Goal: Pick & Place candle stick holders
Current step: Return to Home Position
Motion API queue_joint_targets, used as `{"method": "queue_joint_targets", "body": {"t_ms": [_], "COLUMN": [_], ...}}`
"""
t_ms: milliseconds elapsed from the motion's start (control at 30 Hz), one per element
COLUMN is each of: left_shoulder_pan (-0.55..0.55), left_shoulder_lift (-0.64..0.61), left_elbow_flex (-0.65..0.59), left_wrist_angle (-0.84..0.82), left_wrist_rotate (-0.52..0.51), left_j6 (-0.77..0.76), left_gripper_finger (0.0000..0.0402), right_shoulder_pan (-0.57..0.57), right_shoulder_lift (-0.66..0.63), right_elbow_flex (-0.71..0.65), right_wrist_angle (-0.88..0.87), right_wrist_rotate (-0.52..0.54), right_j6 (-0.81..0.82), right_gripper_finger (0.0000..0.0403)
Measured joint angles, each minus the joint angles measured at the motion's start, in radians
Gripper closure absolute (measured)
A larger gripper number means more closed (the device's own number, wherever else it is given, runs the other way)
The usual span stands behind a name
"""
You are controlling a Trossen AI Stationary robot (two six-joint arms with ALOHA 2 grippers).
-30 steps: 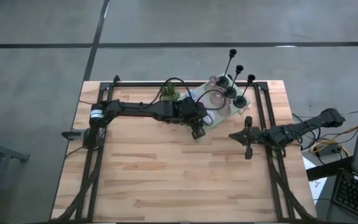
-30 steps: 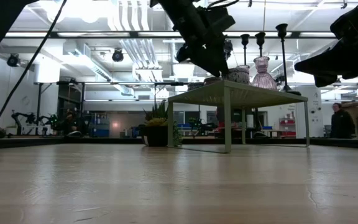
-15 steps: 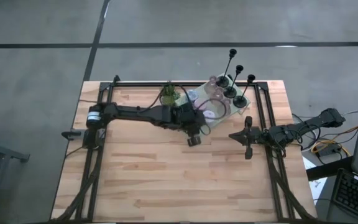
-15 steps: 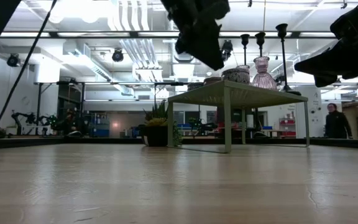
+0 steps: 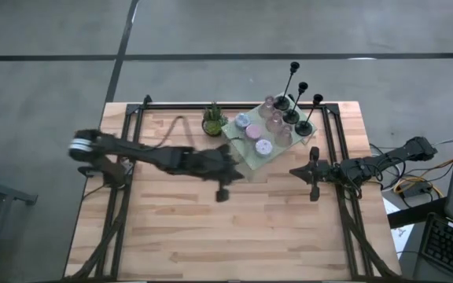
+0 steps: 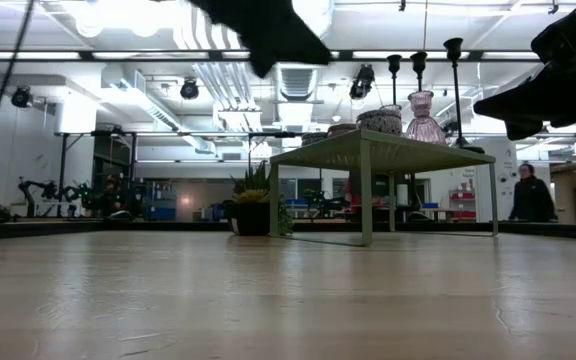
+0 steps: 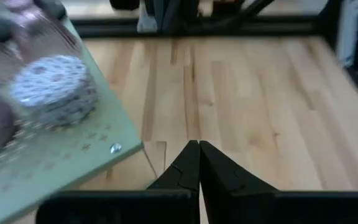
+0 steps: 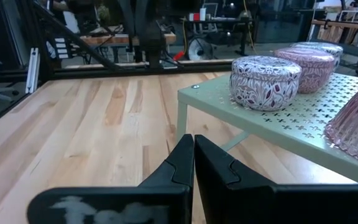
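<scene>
The pale green perforated platform (image 5: 252, 161) stands at the table's far middle on thin legs (image 6: 366, 195). On it stand three black holders with thin stems (image 5: 303, 101), three pinkish glass cups (image 5: 274, 119) and three pastel round holders (image 5: 252, 132). My left gripper (image 5: 222, 192) hangs shut and empty above the bare wood, just off the platform's near left corner (image 7: 114, 149); the lilac round holder (image 7: 55, 90) is closest to it. My right gripper (image 5: 294, 170) waits shut and empty to the right of the platform, level with the round holders (image 8: 265, 81).
A small potted green plant (image 5: 213, 119) stands on the table left of the platform. Black frame rails (image 5: 124, 196) run along the table's left and right sides. Bare wood (image 5: 234, 236) fills the near half. People move in the room behind (image 6: 531, 195).
My left gripper has drawn back from over the platform's near edge toward the table's near left, ending beyond the corner above bare wood. The holders have stayed in place on the platform.
</scene>
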Motion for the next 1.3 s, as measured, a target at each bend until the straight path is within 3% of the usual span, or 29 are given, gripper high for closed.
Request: {"method": "queue_joint_targets", "body": {"t_ms": [233, 400, 567, 633, 1067, 1300], "left_shoulder_pan": [-0.009, -0.008, -0.009, -0.007, -0.003, -0.003], "left_shoulder_lift": [-0.344, -0.529, -0.656, -0.696, -0.997, -1.144], "left_elbow_flex": [-0.393, -0.642, -0.862, -0.931, -1.121, -1.212], "left_wrist_angle": [0.190, 0.363, 0.527, 0.580, 0.614, 0.600], "left_wrist_rotate": [-0.017, -0.169, -0.111, -0.136, -0.134, -0.100], "left_j6": [-0.002, -0.124, -0.043, -0.052, -0.027, -0.025], "left_gripper_finger": [0.0389, 0.0383, 0.0385, 0.0385, 0.0385, 0.0385], "right_shoulder_pan": [0.000, 0.000, 0.000, 0.000, 0.001, 0.000], "right_shoulder_lift": [0.003, 0.004, 0.005, 0.005, -0.003, -0.037], "right_elbow_flex": [0.000, 0.000, 0.000, 0.000, 0.000, 0.000], "right_wrist_angle": [-0.001, -0.001, -0.001, -0.001, 0.058, 0.012], "right_wrist_rotate": [0.000, 0.000, 0.000, 0.000, 0.025, -0.081], "right_j6": [0.000, -0.002, -0.005, -0.004, -0.019, 0.019], "right_gripper_finger": [0.0394, 0.0394, 0.0394, 0.0394, 0.0394, 0.0394]}}
